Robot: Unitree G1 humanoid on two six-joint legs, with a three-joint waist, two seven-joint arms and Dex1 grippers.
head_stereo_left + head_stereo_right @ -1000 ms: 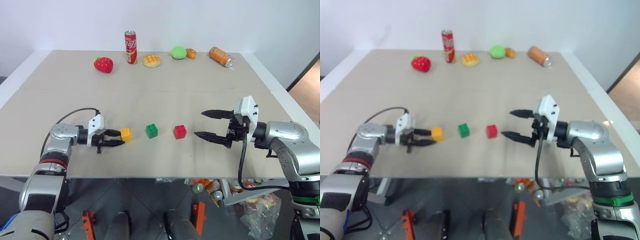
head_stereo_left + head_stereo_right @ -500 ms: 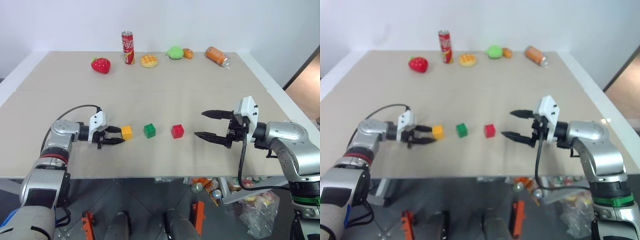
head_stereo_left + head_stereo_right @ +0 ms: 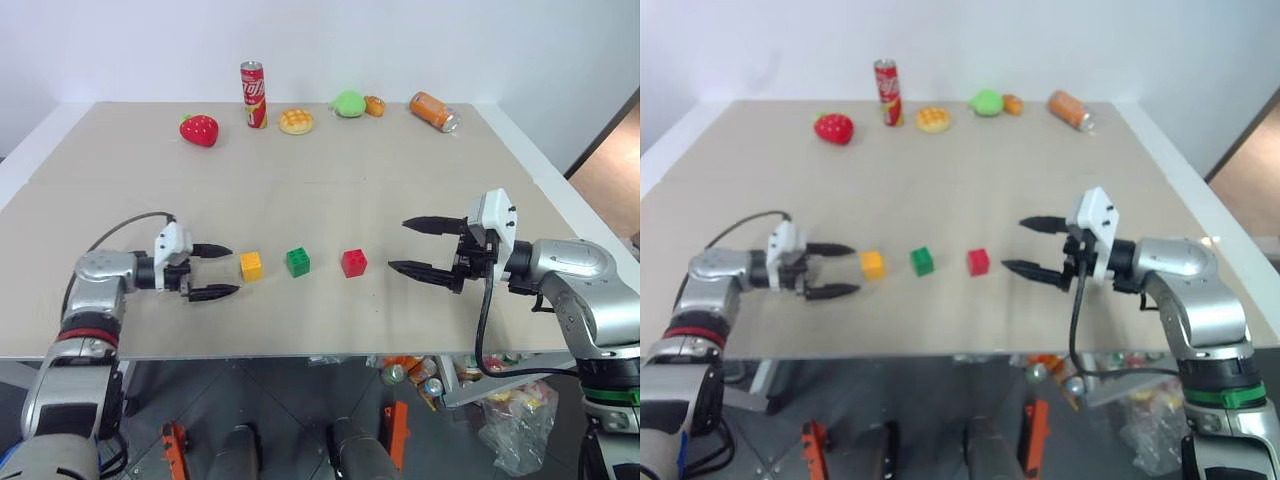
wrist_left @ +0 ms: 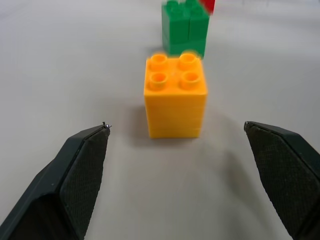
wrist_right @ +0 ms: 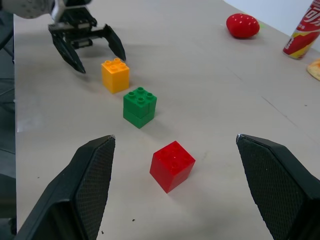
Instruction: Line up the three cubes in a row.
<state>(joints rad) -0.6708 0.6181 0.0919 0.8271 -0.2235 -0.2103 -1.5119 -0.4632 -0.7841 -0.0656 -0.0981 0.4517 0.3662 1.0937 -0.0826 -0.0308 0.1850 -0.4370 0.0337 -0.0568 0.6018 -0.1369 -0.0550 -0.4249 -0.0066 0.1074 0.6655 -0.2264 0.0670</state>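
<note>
The left tool (image 3: 216,270) stands wide open, its fingers spread and holding nothing. The yellow cube (image 3: 251,266) sits on the table (image 3: 320,190) just ahead of its tips, apart from both fingers and centred in the gap between them, as the left wrist view shows. Straight on past it along the tool's pointing line come the green cube (image 3: 298,262) and then the red cube (image 3: 354,263) — the three lie nearly on one line with about even gaps, studs up.

The right tool (image 3: 415,246) is also open and empty, hovering on the far side of that line with its fingers aimed back along it. The red cube lies ahead of it, near but not between its tips; the green and yellow follow behind the red in the right wrist view.

So the row's long axis runs from one tool to the other. The yellow end belongs to the left tool, the red end to the right. By my reading the row is all but made — what remains is at most a small nudge, since the red cube looks turned a little against the other two.
</note>
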